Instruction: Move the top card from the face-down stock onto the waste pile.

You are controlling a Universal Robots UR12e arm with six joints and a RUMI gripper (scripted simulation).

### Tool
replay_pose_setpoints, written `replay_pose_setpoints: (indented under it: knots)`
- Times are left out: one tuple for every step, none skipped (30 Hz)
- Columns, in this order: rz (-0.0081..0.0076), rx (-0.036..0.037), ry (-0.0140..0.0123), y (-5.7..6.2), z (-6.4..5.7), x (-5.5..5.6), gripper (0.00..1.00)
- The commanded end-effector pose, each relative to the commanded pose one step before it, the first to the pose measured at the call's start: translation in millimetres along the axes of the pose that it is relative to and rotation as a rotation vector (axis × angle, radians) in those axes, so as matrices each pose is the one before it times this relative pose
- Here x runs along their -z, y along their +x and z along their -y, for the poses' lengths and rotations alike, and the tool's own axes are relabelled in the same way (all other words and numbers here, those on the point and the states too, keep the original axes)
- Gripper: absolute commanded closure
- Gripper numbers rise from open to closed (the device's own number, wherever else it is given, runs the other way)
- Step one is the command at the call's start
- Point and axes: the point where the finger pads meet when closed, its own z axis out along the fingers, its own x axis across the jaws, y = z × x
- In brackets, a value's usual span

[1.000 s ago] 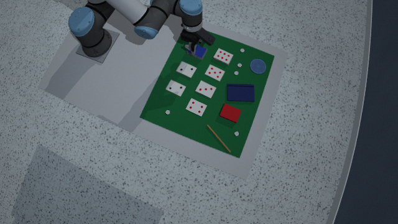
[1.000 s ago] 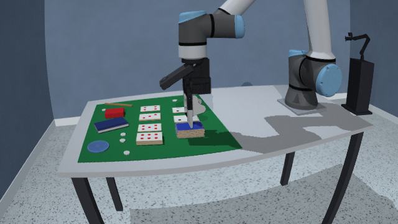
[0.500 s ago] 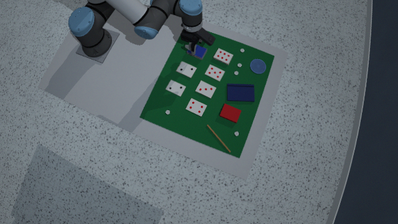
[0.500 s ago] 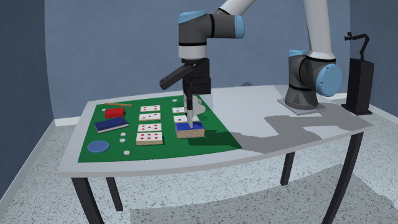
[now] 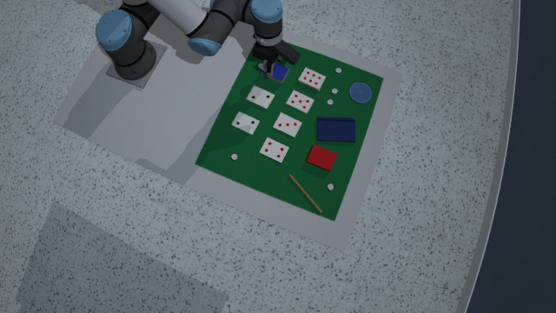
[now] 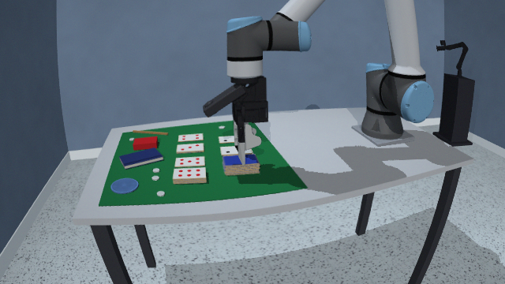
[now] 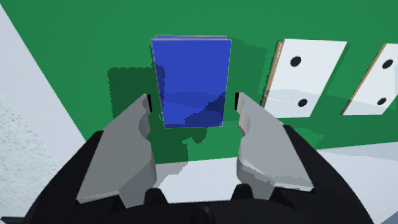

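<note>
The face-down stock (image 5: 278,72) is a thick stack of tiles with a blue top card, at the near corner of the green mat (image 5: 287,130). It also shows in the exterior view (image 6: 241,164) and in the wrist view (image 7: 191,81). The waste pile (image 6: 189,175) lies beside it, face up with red pips, and shows in the top view as well (image 5: 312,78). My gripper (image 7: 193,94) points straight down just over the stock. Its fingers stand apart on either side of the blue top card, with a gap on each side. It holds nothing.
Face-up cards with black pips (image 7: 304,77) and red pips (image 5: 300,102) lie in rows behind the stock and waste. A dark blue box (image 5: 335,129), a red block (image 5: 321,157), a blue disc (image 5: 360,92), a wooden stick (image 5: 305,193) and white chips (image 5: 330,102) lie farther along the mat.
</note>
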Motion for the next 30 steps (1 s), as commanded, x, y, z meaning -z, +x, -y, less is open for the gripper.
replay_pose_setpoints:
  knots:
    - [-0.00044,0.00031,0.00220,-0.75,0.15,0.06,0.50]
    - [0.00000,0.00000,-0.00014,0.01,-0.04,-0.02,0.50]
    - [0.00000,-0.00001,-0.00011,0.01,-0.03,-0.01,0.50]
    - [0.00000,-0.00001,-0.00008,0.01,-0.02,-0.01,0.50]
    - [0.00000,-0.00001,-0.00005,0.01,-0.01,-0.01,0.50]
    - [0.00000,-0.00001,-0.00003,0.00,-0.01,0.00,0.50]
    - [0.00000,0.00000,-0.00002,0.00,-0.01,0.00,0.50]
    - [0.00000,0.00000,-0.00002,0.00,-0.01,-0.02,0.50]
    - [0.00000,0.00000,-0.00006,0.00,-0.03,-0.10,0.50]
    - [0.00000,0.00000,0.00000,0.00,0.00,0.00,0.50]
    - [0.00000,0.00000,0.00000,0.00,0.00,0.00,0.50]
    - [0.00000,0.00000,-0.00014,0.00,-0.06,-0.23,0.50]
    - [0.00000,0.00000,-0.00023,0.00,-0.09,-0.38,0.50]
    - [-0.00001,0.00000,-0.00032,0.00,-0.13,-0.52,0.50]
    - [-0.00001,0.00000,-0.00040,0.00,-0.16,-0.64,0.50]
    - [-0.00001,0.00000,-0.00063,0.00,-0.24,-0.74,0.50]
    - [-0.00001,0.00000,-0.00055,0.00,-0.25,-0.67,0.50]
    - [0.00000,0.00000,-0.00026,0.00,-0.20,-0.49,0.50]
    - [0.00000,0.00000,-0.00023,0.00,-0.18,-0.44,0.50]
    - [0.00000,0.00000,-0.00019,0.01,-0.14,-0.36,0.50]
    - [0.00000,0.00000,-0.00010,0.00,-0.08,-0.25,0.50]
    - [0.00000,0.00000,0.00004,0.00,0.03,-0.10,0.50]
    - [0.00000,0.00000,0.00019,0.00,0.14,0.04,0.50]
    - [0.00002,0.00000,0.00079,-0.01,0.31,0.42,0.50]
    - [0.00002,0.00000,0.00080,-0.01,0.34,0.47,0.50]
    - [0.00001,0.00000,0.00071,-0.01,0.32,0.45,0.50]
    - [0.00000,0.00000,0.00000,0.00,0.00,0.00,0.50]
    - [0.00000,0.00000,0.00000,0.00,0.00,0.00,0.50]
    - [0.00002,0.00000,0.00127,-0.01,0.61,0.81,0.50]
    - [0.00000,0.00000,0.00000,0.00,0.01,0.03,0.50]
